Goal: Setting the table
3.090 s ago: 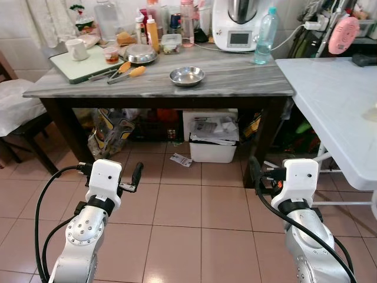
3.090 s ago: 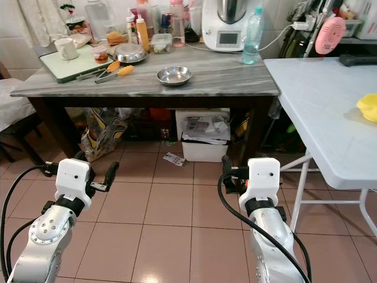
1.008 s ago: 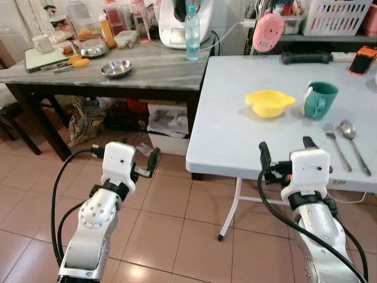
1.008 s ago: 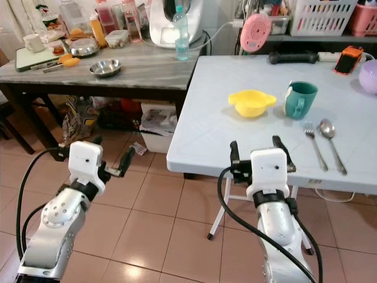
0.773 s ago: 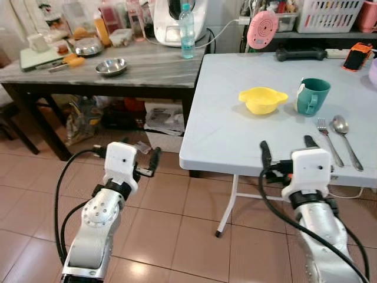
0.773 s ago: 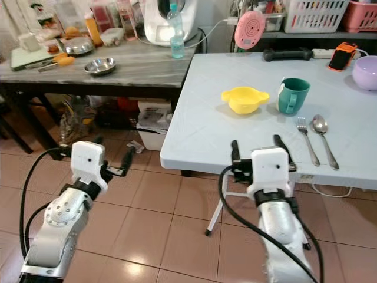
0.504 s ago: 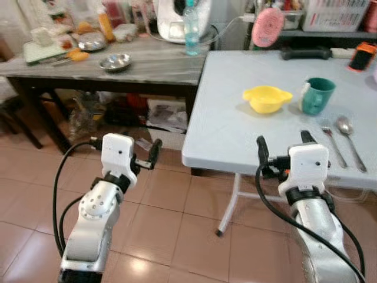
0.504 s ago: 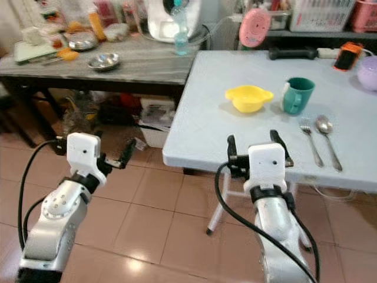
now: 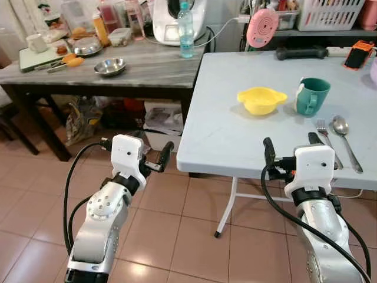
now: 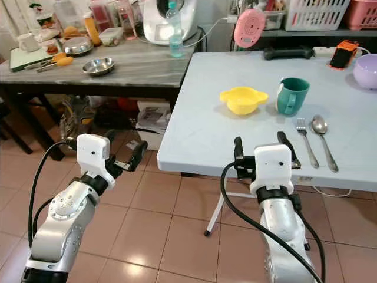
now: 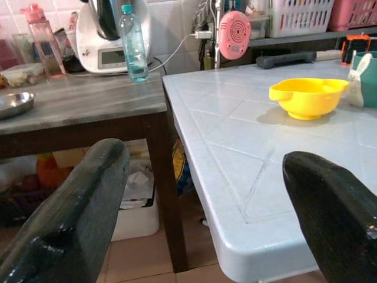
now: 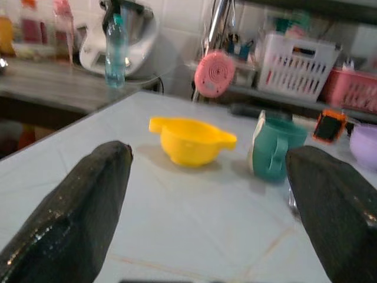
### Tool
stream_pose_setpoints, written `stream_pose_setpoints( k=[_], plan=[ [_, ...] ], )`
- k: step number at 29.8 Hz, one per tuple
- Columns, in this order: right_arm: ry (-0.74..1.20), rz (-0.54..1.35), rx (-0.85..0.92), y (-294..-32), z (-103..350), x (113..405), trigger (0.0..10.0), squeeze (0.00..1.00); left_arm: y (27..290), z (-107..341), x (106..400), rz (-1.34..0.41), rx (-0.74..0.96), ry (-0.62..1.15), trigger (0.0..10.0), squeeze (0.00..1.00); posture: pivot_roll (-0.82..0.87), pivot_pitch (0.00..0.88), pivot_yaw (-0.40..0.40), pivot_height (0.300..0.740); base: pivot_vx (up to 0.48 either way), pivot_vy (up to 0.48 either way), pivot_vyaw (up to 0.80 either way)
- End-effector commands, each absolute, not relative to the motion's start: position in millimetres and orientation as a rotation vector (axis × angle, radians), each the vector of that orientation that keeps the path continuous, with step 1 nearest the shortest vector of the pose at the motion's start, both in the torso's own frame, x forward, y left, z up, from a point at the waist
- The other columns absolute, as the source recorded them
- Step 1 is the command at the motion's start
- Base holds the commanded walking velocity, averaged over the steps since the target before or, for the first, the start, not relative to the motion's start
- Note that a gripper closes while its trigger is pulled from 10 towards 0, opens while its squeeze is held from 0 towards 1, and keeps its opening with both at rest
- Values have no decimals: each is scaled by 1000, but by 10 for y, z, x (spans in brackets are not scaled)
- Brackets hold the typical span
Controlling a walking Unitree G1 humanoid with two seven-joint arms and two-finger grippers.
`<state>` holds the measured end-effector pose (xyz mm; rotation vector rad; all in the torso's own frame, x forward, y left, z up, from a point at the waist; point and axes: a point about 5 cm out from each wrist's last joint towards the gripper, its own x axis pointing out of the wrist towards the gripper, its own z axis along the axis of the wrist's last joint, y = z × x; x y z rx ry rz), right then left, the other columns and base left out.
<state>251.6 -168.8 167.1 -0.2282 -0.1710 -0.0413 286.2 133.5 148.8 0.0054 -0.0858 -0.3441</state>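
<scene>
On the white folding table (image 9: pixel 235 135) sit a yellow bowl (image 9: pixel 262 99), a teal mug (image 9: pixel 311 96), a fork (image 9: pixel 323 131) and a spoon (image 9: pixel 341 127), laid side by side near the right front edge. My left gripper (image 9: pixel 135 147) is open, a little above table height, just left of the table's front corner. My right gripper (image 9: pixel 291 146) is open at the table's front edge, a little short of the fork. Between the right wrist view's fingers (image 12: pixel 70 206) lie the yellow bowl (image 12: pixel 191 140) and the mug (image 12: pixel 277 146), nothing held.
A dark marble table (image 9: pixel 153 65) stands to the left, carrying a steel bowl (image 9: pixel 109 66), a water bottle (image 9: pixel 185 23), jars and a cutting board. A purple bowl (image 10: pixel 366 72) and an orange phone (image 9: pixel 359 54) lie far right. Boxes sit under the marble table.
The camera has swung right from the marble table to the white table. Since a second ago the left arm has come slightly up and rightward. Both grippers stay open.
</scene>
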Motion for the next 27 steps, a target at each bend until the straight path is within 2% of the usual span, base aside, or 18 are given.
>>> stream_pose_setpoints(
  k=[1,13,21,27],
  plan=[
    [-178,-31,-226,-1657,1693,2529,10000,0,1383,1475,2855,-336,9,-70,10000,0,-84,25,59,740,0,-472,0],
    [-186,-30,-238,-1659,1720,2534,10000,0,1363,1453,2842,-350,0,-59,10000,0,-91,28,58,740,0,-478,0],
    [-195,-36,-246,-1659,1726,2538,10000,0,1341,1477,2850,-366,10,-79,10000,0,-91,22,63,740,0,0,0],
    [-220,-16,-254,-1606,1772,2580,10000,0,1328,1547,2892,-393,-42,-106,10000,0,-92,14,62,740,0,0,0]
  ],
)
